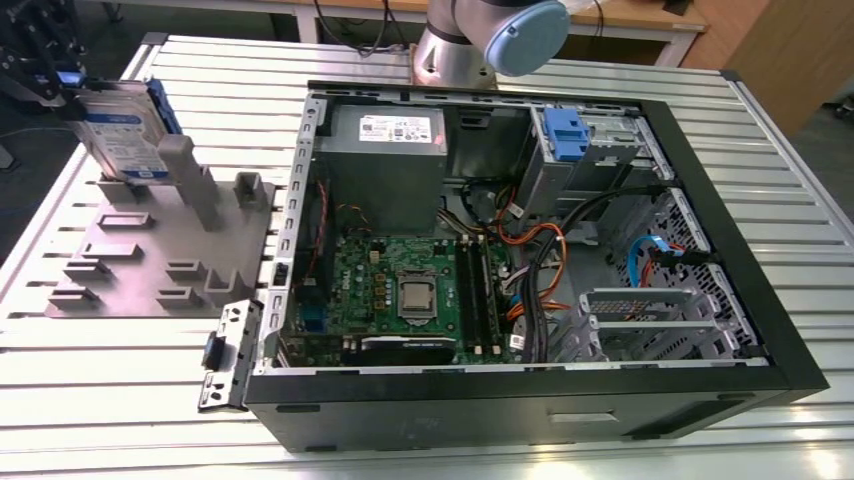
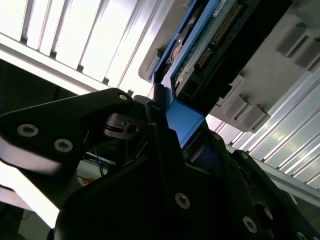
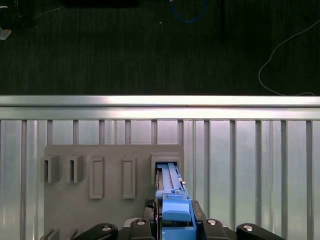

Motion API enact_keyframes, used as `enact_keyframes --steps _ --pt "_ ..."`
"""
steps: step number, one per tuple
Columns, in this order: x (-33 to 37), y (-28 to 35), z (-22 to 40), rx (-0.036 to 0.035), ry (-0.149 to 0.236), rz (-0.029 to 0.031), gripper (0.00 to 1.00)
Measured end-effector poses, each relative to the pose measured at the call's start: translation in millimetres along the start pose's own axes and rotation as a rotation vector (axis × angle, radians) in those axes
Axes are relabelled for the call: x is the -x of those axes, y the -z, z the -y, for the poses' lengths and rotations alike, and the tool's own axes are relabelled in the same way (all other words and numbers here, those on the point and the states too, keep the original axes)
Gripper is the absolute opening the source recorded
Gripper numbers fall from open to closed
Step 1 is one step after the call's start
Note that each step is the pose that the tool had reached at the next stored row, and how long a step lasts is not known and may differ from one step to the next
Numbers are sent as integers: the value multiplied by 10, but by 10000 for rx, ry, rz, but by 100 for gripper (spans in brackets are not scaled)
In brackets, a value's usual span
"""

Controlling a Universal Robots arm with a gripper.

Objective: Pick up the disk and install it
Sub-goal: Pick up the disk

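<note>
Blue-bracketed and silver-grey, the disk (image 1: 123, 135) is seen standing upright in an end slot of the grey holder plate (image 1: 134, 255) — on the exterior view's left, outside the computer case (image 1: 747, 250). Its upper blue edge is clamped by the gripper (image 3: 175, 222) — fingers closed against it.

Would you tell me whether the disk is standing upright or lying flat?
Upright: the disk stands on edge, its lower end in a slot of the grey holder.
</note>
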State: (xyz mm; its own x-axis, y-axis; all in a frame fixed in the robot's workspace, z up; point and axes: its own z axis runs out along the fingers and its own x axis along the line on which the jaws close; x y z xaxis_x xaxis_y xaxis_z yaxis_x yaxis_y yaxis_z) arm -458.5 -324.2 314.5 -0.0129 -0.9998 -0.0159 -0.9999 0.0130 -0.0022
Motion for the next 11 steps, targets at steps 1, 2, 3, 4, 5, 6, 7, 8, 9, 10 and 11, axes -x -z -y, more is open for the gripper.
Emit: enact_keyframes --steps 1,2,3,4,5,6,7,8,9,10,11 --pt "0 2 0 -1 0 0 37" --pt "0 5 0 -1 0 0 37" --pt "0 8 0 0 0 0 37" --pt "0 11 0 -1 0 0 37" --pt "0 13 0 -1 0 1 37" --pt "0 16 0 -1 0 0 37" --pt "0 19 0 -1 0 0 37" --pt "0 22 0 0 0 0 37" --pt "0 25 0 -1 0 0 37" --pt "1 28 0 -1 0 0 37" --pt "0 31 0 -1 0 1 37"
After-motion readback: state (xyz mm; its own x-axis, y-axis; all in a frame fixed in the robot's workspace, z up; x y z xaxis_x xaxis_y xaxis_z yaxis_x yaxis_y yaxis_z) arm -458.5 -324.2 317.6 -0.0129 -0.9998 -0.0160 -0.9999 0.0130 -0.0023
